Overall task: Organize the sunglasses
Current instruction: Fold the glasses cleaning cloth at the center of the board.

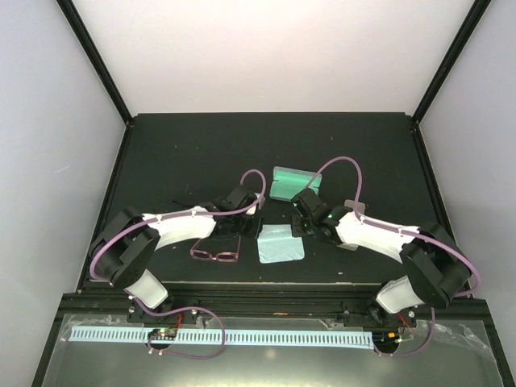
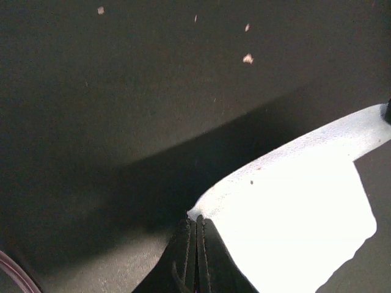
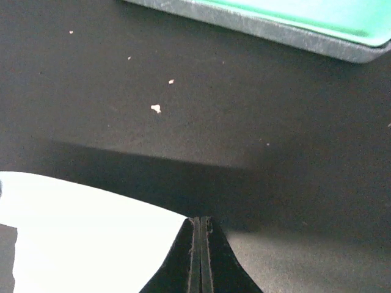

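Note:
The pink-maroon sunglasses (image 1: 215, 254) lie open on the black table, just in front of my left forearm; a bit of their frame (image 2: 8, 268) shows at the left wrist view's lower corner. A light blue cloth (image 1: 280, 243) lies between the two arms. My left gripper (image 1: 256, 219) is shut on its far left corner (image 2: 197, 215). My right gripper (image 1: 302, 226) is shut at its far right corner (image 3: 177, 221), with the cloth's edge running into the jaws. The cloth (image 2: 293, 207) is raised and casts a shadow. I cannot make out a black pair against the dark table.
An open case with a green lining (image 1: 290, 184) lies just beyond the grippers; its grey rim (image 3: 256, 27) crosses the top of the right wrist view. A beige object (image 1: 351, 205) shows partly under my right arm. Black frame posts stand at the table's far corners.

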`<state>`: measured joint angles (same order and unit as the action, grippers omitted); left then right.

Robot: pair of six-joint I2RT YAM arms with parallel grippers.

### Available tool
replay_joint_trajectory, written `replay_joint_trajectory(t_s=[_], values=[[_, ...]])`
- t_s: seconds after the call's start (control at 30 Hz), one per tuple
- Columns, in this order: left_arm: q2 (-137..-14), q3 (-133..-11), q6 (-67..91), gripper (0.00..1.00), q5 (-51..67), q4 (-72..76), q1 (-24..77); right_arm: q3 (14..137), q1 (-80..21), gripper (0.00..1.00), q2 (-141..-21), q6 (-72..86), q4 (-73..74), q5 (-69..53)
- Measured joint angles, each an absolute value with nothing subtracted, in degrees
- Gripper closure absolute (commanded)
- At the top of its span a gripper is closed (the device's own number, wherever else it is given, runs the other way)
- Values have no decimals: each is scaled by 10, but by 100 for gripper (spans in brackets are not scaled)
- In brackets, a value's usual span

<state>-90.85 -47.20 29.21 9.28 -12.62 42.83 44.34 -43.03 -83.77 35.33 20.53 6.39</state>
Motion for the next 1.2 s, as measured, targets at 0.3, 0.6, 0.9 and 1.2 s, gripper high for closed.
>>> replay_joint_trajectory(t_s=[0.3,0.6,0.9,1.2], values=[[-905,-446,280,98,121,-121,429,432,-430,99,-834,355,204,40],[-896,-440,268,99,155,-119,429,420,-430,99,-827,359,206,36],[-896,-440,265,98,172,-119,432,420,-430,99,-827,360,211,32],[-897,-440,265,99,171,-119,433,413,-430,99,-827,360,209,9]])
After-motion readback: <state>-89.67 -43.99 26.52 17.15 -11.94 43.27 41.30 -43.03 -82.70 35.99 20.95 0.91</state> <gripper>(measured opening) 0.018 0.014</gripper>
